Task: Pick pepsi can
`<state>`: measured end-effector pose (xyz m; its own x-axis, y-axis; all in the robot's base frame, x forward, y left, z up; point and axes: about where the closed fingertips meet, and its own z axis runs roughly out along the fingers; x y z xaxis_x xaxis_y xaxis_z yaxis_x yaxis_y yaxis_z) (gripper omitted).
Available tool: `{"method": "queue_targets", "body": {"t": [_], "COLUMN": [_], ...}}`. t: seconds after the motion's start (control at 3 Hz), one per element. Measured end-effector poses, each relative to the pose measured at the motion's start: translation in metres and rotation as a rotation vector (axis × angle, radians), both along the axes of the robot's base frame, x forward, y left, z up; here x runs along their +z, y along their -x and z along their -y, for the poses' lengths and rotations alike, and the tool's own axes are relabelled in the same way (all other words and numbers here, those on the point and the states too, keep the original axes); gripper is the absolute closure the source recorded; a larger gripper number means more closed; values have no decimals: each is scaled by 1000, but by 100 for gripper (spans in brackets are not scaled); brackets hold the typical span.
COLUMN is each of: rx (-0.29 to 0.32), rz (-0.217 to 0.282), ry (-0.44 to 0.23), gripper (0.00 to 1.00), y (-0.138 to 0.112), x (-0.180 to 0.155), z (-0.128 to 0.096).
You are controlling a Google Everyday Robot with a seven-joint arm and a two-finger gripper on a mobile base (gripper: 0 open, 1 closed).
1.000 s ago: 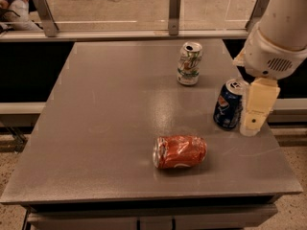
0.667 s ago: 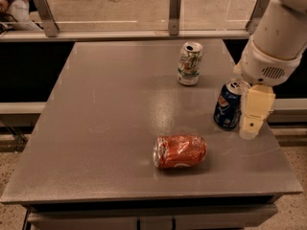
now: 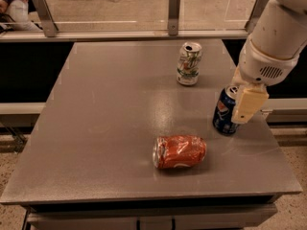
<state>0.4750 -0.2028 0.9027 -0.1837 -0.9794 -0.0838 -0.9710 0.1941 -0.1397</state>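
the claw [image 3: 245, 105] hangs low over the right side of the counter [image 3: 105, 119], its cream body set against the near right flank of the pepsi can [image 3: 222, 112]. the can stands upright with its silver top up. it is partly hidden behind the claw, and its round logo shows just to the claw's left. that low, downward stance looks chosen for taking an upright can from above. whether the claw is spread around the can or pinching it, i cannot tell, since the can and the arm hide the far side.

the other two cans sit well apart from the claw, so neither should hinder a lift. the white-green dented can [image 3: 189, 63] stands upright beyond the claw and to its left. the crushed orange-red can [image 3: 180, 151] lies on its side, nearer than the claw and to its left.

by count there are three cans: one pepsi, one white-green, one orange-red. there is one claw and one counter.
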Motion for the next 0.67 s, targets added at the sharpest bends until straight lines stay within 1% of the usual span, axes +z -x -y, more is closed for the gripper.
{"method": "queue_targets", "body": {"t": [0.67], "rx": [6], "rz": [15], "ry": [-15], "gripper": [88], "y": [-2], "x": [4], "z": [-2]}}
